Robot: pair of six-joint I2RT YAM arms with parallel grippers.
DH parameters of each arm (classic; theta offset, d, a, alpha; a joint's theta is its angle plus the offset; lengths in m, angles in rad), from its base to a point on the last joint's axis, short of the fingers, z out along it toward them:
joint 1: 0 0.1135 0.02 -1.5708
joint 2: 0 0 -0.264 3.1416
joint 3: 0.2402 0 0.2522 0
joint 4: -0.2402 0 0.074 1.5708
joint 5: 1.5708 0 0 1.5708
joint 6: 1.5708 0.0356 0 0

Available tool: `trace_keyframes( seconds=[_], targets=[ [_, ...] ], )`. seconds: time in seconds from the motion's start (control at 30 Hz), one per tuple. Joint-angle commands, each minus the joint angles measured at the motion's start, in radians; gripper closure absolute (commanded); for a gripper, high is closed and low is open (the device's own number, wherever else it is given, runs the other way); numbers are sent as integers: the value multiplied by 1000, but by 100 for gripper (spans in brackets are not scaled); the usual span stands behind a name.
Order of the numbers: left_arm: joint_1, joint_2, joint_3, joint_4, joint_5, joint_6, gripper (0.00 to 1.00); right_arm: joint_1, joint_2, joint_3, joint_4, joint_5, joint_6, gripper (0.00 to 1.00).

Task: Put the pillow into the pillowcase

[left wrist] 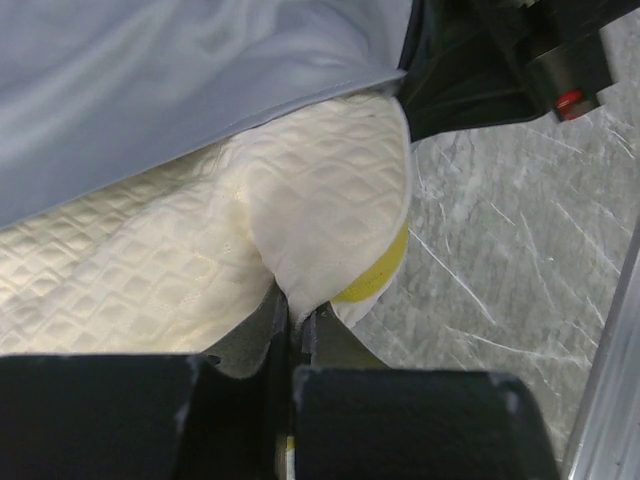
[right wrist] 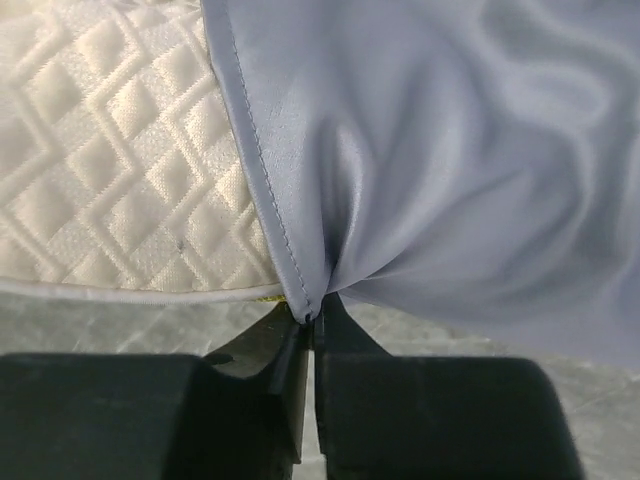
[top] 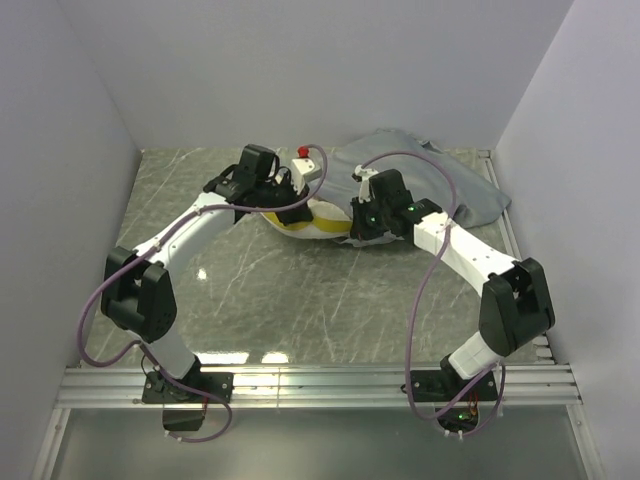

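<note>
Right, biggest first: the grey marbled table (top: 300, 300) carries everything, and toward its far right lies the pillowcase (top: 430, 175), a rumpled blue-grey sack with its open hem facing left and near. It looks limp and light with a slight sheen, so I'd expect it to slip and bunch. The stitched hem is the place to hold it, since that keeps the mouth open.

Next, the pillow (top: 315, 222), cream and quilted, sits at mid-table between the two wrists. Its far part is under the case's hem and its near corner with the yellow-green band (left wrist: 375, 275) pokes out. It reads as soft, squashy and bulky rather than heavy. A corner or the seam edge gives the firmest bite.

Now the left gripper (left wrist: 293, 312): clenched tight on that exposed near corner, quilted fabric puckering up from between the fingers.

And the right gripper (right wrist: 312, 318): pinched on the pillowcase hem just right of the pillow, cloth gathering into the closed tips.
</note>
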Motion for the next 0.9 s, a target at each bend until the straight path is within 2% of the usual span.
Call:
trace_keyframes(
  seconds=[0.0, 0.07, 0.13, 0.2, 0.37, 0.4, 0.5, 0.7, 0.77, 0.8, 0.83, 0.87],
  targets=[
    [-6, -31, -42, 99, 41, -76, 100, 5, -66, 66, -74, -185, -18, 95],
    [-6, -23, -82, 126, 41, -89, 100, 5, -89, 77, -128, -294, -53, 95],
    [-6, -20, -122, 153, 49, -116, 100, 6, -102, 82, -159, -345, -78, 100],
    [-6, -22, -150, 208, 59, -170, 100, 8, -106, 85, -159, -352, -83, 100],
    [-44, 9, -203, 335, 60, -290, 100, 32, -48, 177, -211, -495, -72, 100],
    [-49, 17, -208, 364, 60, -361, 100, 41, -36, 195, -235, -497, -79, 99],
    [-55, 46, -223, 389, 56, -400, 100, 52, -34, 200, -292, -474, -115, 95],
    [-48, 32, -274, 401, 64, -391, 100, 49, -65, 108, -324, -360, -153, 89],
    [-46, 12, -291, 394, 72, -383, 100, 46, -59, 69, -332, -351, -153, 80],
    [-44, 1, -299, 386, 70, -370, 100, 46, -62, 54, -323, -346, -182, 81],
    [-43, -3, -303, 377, 72, -365, 100, 46, -65, 27, -318, -337, -184, 86],
    [-40, -8, -308, 374, 72, -362, 100, 48, -68, 17, -311, -325, -179, 100]
  ],
)
